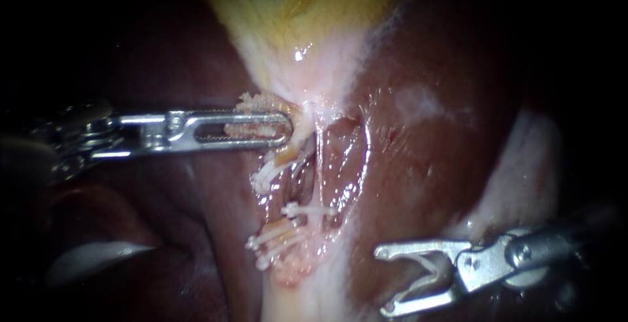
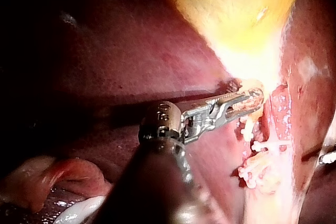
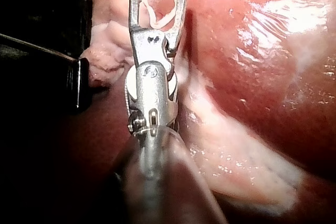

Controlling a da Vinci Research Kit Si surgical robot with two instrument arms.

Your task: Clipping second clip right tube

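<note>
Approach is looking like the step in hand. At the frame's lower right, our slender steel right instrument is hovering clear of tissue, its wide jaws carrying a curved white plastic clip. Mid-frame, the thin pale right tube is wearing one seated white clip. Beyond it, our slotted steel left instrument is clenching frayed pale tissue below the yellow gallbladder. Next, we are judging, the jaws must straddle the tube beside that clip.
</note>
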